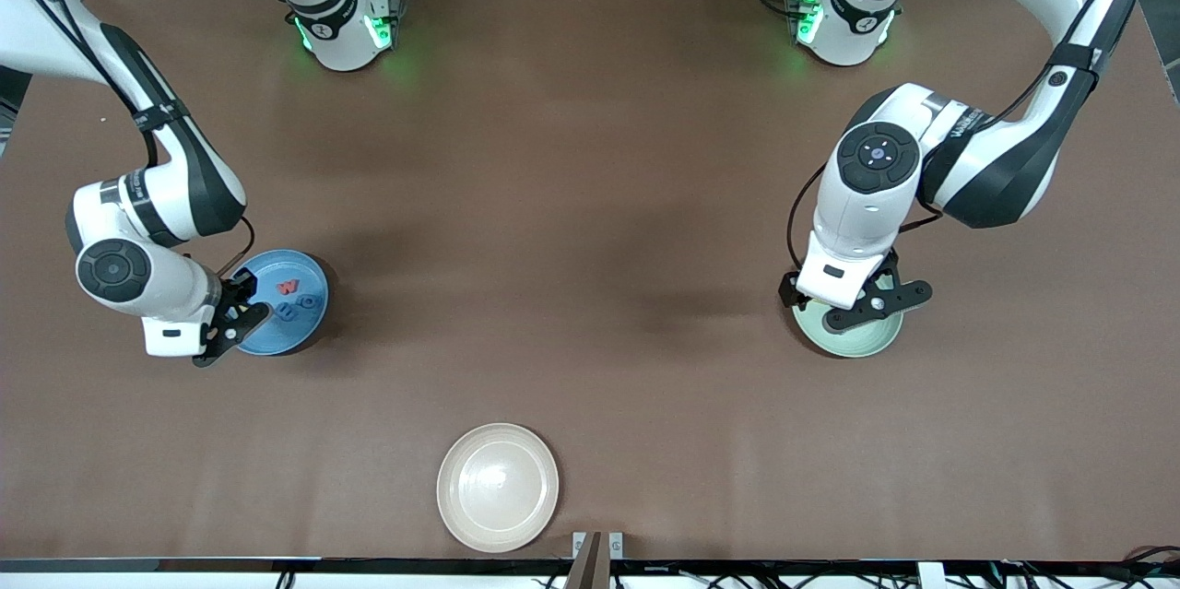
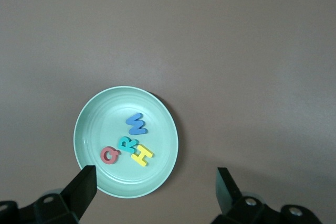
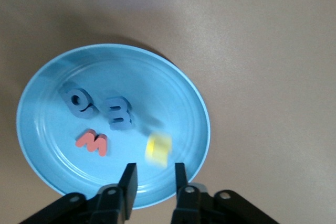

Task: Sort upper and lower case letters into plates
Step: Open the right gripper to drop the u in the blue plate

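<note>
Cream plate [image 1: 498,487]: nearest cam, unused. Right hand [image 3: 153,182] over blue plate [image 3: 184,93], slightly parted, empty; yellow letter [image 3: 158,149] blurred, prob. just dropped beside 3 others. Left hand [image 2: 155,182] wide open over green plate [image 2: 86,116] w/ 4 capitals.

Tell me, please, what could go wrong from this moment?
The yellow letter looks blurred below the right end effector, apparently falling; it might bounce out of the blue plate. The left end effector, open above the green plate, could knock its rim if it descends.
</note>
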{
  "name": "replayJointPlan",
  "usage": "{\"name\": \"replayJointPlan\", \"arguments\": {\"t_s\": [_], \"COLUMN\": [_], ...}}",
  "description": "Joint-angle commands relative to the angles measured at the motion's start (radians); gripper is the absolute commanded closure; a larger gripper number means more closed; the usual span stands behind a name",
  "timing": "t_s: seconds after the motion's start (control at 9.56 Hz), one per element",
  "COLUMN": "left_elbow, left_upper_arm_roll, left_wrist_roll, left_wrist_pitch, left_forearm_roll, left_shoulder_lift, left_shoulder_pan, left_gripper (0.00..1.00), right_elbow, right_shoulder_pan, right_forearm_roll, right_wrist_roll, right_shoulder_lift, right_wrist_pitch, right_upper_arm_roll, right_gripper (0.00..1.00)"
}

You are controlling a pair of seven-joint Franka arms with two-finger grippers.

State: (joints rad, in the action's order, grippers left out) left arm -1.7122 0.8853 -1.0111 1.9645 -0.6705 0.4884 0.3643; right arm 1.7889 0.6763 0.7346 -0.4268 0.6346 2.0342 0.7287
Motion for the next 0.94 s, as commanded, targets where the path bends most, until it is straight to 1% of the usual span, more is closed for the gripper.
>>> {"name": "replayJointPlan", "arguments": {"t_s": [0.0,0.21,0.42,0.52,0.63,0.84], "left_elbow": [0.023,0.043,0.088,0.124,0.147,0.202], "left_upper_arm_roll": [0.004,0.006,0.004,0.006,0.006,0.000], "left_wrist_roll": [0.005,0.011,0.054,0.101,0.135,0.243], "left_wrist_pitch": [-0.021,-0.021,-0.019,-0.021,-0.021,-0.021], "left_forearm_roll": [0.019,0.019,0.017,0.020,0.023,0.106], "left_shoulder_lift": [0.007,0.006,0.007,0.006,0.004,-0.013], "left_shoulder_pan": [-0.005,-0.004,-0.002,0.001,0.008,0.007], "left_gripper": [0.00,0.00,0.00,0.00,0.00,0.00], "right_elbow": [0.014,-0.011,-0.135,-0.179,-0.207,-0.258], "right_shoulder_pan": [0.002,-0.012,-0.033,-0.029,-0.023,-0.021], "right_forearm_roll": [0.014,-0.003,-0.004,-0.009,-0.036,-0.130], "right_wrist_roll": [-0.015,0.002,0.078,0.097,0.094,0.071], "right_shoulder_lift": [-0.021,-0.027,-0.026,-0.026,-0.026,-0.050], "right_wrist_pitch": [0.008,-0.023,-0.228,-0.306,-0.321,-0.328], "right_upper_arm_roll": [0.009,0.026,0.118,0.171,0.196,0.198], "right_gripper": [0.28,0.30,0.30,0.30,0.30,0.28]}}
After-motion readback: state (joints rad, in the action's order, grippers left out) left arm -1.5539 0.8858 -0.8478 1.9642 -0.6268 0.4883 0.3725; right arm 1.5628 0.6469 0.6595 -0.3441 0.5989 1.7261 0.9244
